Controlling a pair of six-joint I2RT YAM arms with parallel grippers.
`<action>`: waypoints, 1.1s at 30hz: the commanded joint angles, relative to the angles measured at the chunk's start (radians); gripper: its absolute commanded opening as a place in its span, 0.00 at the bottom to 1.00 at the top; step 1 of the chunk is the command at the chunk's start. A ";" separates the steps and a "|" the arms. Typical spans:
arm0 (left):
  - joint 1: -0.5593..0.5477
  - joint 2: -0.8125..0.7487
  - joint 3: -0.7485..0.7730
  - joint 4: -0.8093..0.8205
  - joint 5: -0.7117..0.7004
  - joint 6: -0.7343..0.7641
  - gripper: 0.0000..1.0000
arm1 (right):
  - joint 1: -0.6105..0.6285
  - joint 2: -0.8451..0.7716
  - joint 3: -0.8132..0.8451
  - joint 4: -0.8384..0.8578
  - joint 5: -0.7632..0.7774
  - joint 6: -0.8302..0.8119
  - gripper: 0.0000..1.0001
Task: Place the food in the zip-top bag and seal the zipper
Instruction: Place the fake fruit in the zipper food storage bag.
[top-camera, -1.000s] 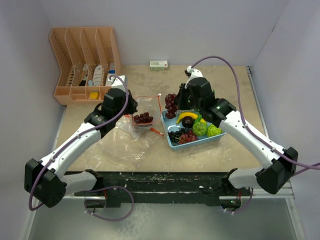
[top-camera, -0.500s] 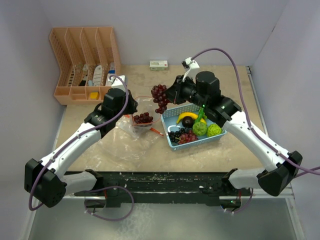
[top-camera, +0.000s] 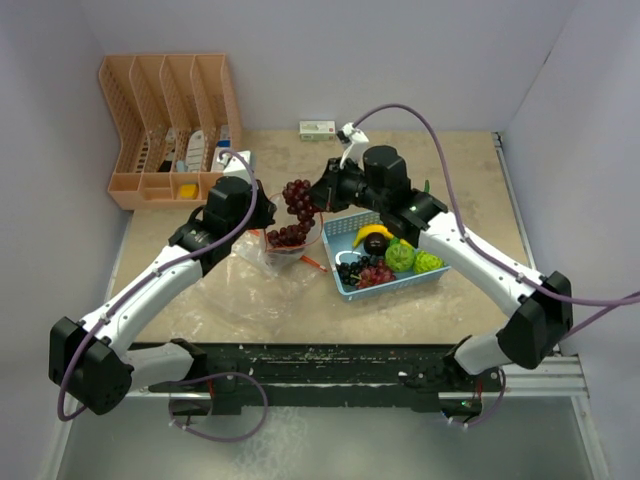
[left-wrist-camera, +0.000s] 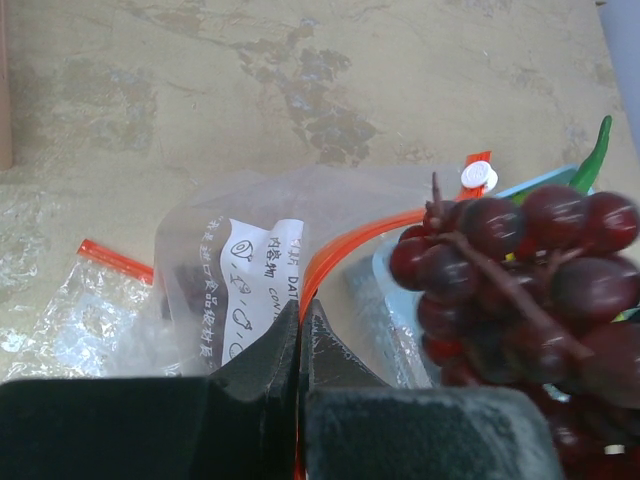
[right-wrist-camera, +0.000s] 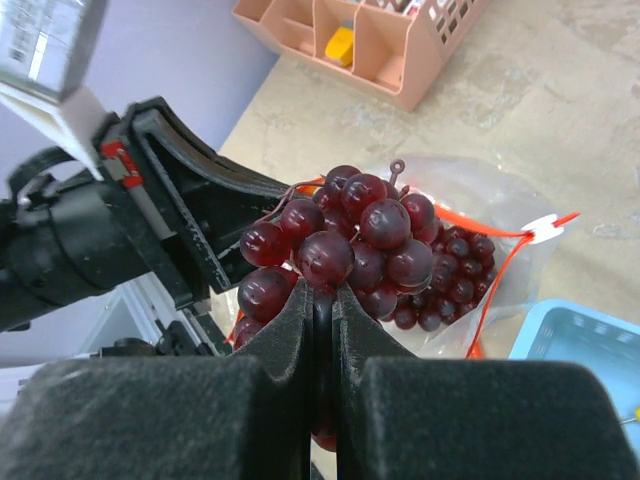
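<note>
My left gripper (left-wrist-camera: 302, 310) is shut on the orange-red zipper (left-wrist-camera: 350, 240) rim of the clear zip-top bag (top-camera: 290, 215), holding its mouth up and open. One dark red grape bunch (top-camera: 287, 236) lies inside the bag. My right gripper (right-wrist-camera: 322, 292) is shut on a second grape bunch (right-wrist-camera: 345, 235), which hangs just above the bag mouth (top-camera: 298, 195). More food sits in the light-blue basket (top-camera: 440, 275) to the right: a banana (top-camera: 372, 233), round green fruits (top-camera: 400, 257), and more grapes (top-camera: 375, 273).
A peach desk organiser (top-camera: 170, 125) stands at the back left and a small box (top-camera: 317, 129) by the back wall. Crinkled clear plastic (top-camera: 245, 290) lies flat in front of the bag. Walls close in on three sides.
My right gripper has carried the grape bunch left from above the basket to over the bag mouth. The left arm and the bag have stayed still.
</note>
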 joint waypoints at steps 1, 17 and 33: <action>-0.001 0.001 0.000 0.055 0.003 0.020 0.00 | 0.034 0.014 -0.002 0.090 -0.025 0.011 0.00; -0.001 0.002 0.002 0.056 0.015 0.018 0.00 | 0.057 0.171 0.115 -0.096 0.171 -0.016 0.31; -0.001 0.009 0.001 0.052 0.021 0.017 0.00 | 0.054 -0.015 0.059 -0.301 0.357 0.022 0.73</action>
